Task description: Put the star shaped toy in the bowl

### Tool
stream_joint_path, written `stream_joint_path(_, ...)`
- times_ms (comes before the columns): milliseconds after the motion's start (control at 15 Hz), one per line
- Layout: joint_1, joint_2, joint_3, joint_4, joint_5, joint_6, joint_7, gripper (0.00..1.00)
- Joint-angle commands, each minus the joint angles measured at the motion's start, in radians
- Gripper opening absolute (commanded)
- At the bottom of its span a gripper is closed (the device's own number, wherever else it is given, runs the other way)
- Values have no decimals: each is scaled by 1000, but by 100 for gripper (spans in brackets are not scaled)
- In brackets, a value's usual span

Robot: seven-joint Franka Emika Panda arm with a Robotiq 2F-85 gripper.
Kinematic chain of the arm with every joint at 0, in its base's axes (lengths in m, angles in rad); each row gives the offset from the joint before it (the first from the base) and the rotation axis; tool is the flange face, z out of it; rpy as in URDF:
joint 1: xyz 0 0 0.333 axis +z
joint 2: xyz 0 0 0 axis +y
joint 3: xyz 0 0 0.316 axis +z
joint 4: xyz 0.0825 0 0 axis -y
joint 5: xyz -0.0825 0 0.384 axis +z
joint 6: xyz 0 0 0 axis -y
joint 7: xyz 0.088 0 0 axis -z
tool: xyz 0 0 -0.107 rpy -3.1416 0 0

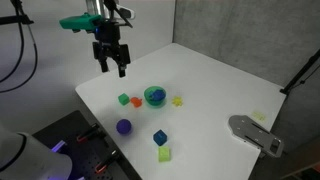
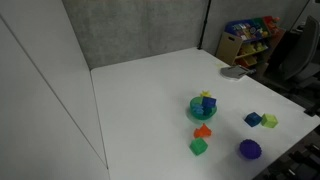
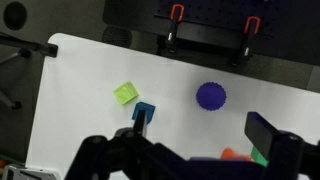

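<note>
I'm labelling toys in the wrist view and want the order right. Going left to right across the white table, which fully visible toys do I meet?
lime-green cube → blue block → purple ball

We see the bowl (image 1: pixel 155 96) approx. mid-table: small, round, teal-green outside w/ blue objects inside, sitting upright on the white tabletop (image 1: pixel 230 80). The star shaped toy (image 1: pixel 178 100) is a tiny flat yellow-orange piece, much smaller than the bowl. It lies flat on the tabletop just beside the bowl, outside the rim, i.e. not in it. At this res. we can't tell whether the two touch. In an exterior view from a different angle, the bowl (image 2: pixel 203 108) stands in front of the toy (image 2: pixel 207 96), which shows only as a yellow bit past the far rim.
</note>
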Motion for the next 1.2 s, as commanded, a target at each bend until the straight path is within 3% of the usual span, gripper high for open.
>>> stream_joint_path(0,16,1,-13,2,-5,-2,6,100)
stream_joint_path(600,16,64,-6,51,-13,58,25,100)
stream_joint_path(1133,9,319,-6,226,-12,203,67,100)
